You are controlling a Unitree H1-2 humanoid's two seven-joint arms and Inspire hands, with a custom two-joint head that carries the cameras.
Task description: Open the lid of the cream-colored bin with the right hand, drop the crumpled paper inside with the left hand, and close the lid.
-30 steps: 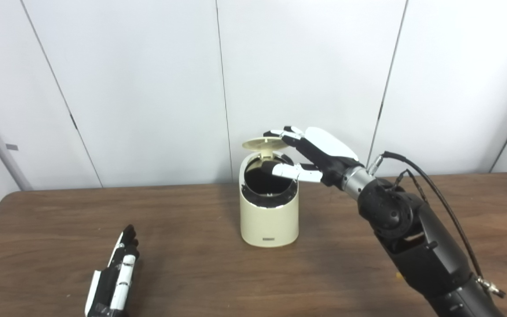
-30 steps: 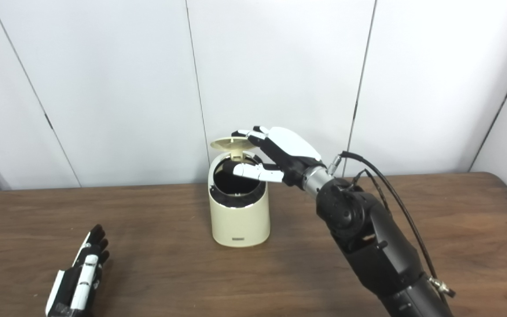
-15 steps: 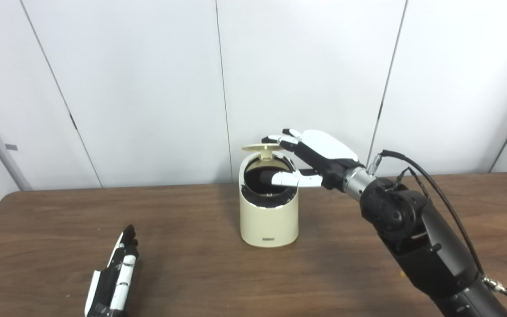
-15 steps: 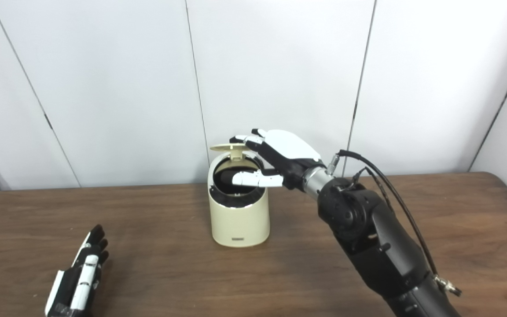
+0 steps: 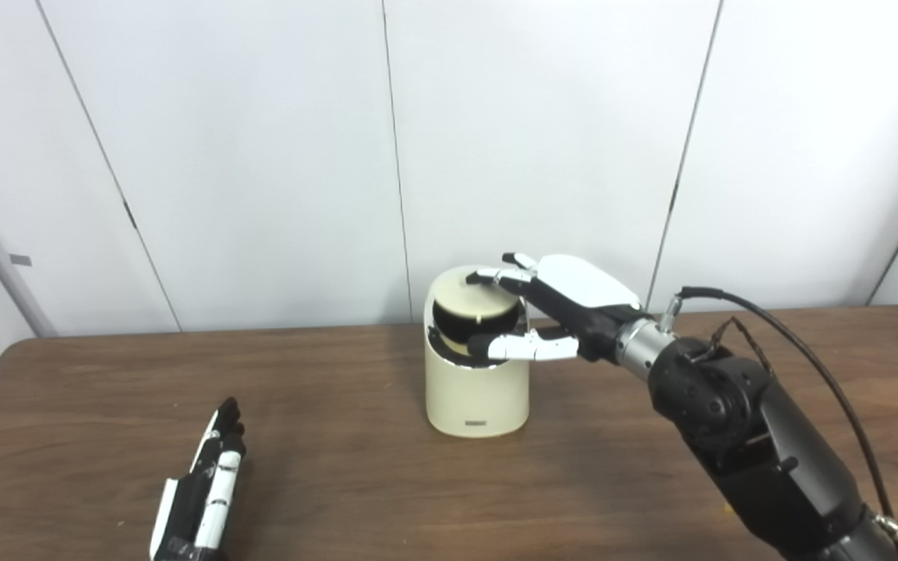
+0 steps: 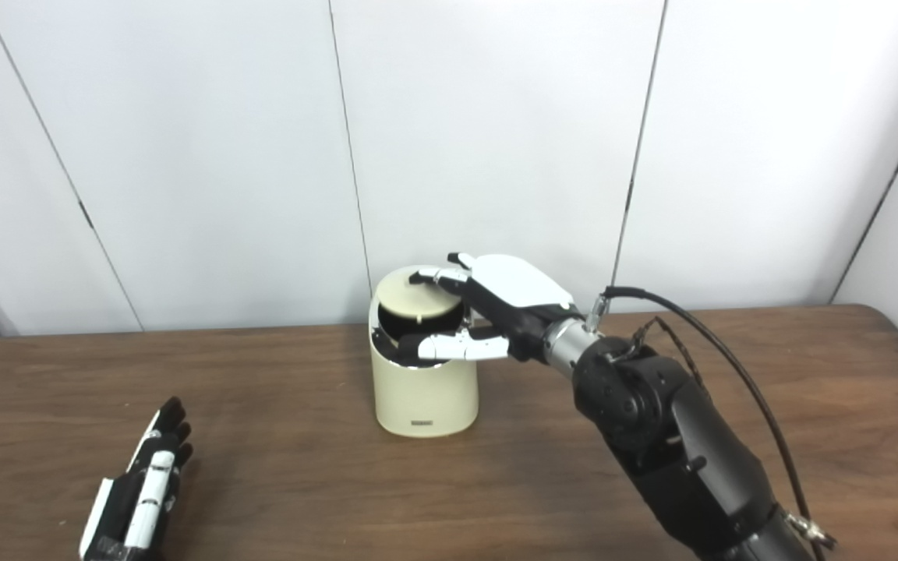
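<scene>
The right robot hand (image 5: 550,312), fingers spread and holding nothing, has pressed the lid (image 5: 474,302) nearly shut on the bin (image 5: 477,389) mid-table (image 5: 340,467), while the empty left robot hand (image 5: 203,491) hovers still; no paper shows, likely inside.

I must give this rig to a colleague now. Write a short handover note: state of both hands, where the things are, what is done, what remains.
Right hand: open, fingers on the lid, thumb by the front rim of the cream-colored bin.
Left hand: open and holding nothing, held above the table, at the near left.
Lid: lowered but not seated; a dark gap shows at the front.
Crumpled paper: not visible anywhere, presumably inside the bin.
Left: press the lid shut, withdraw the right hand.
</scene>
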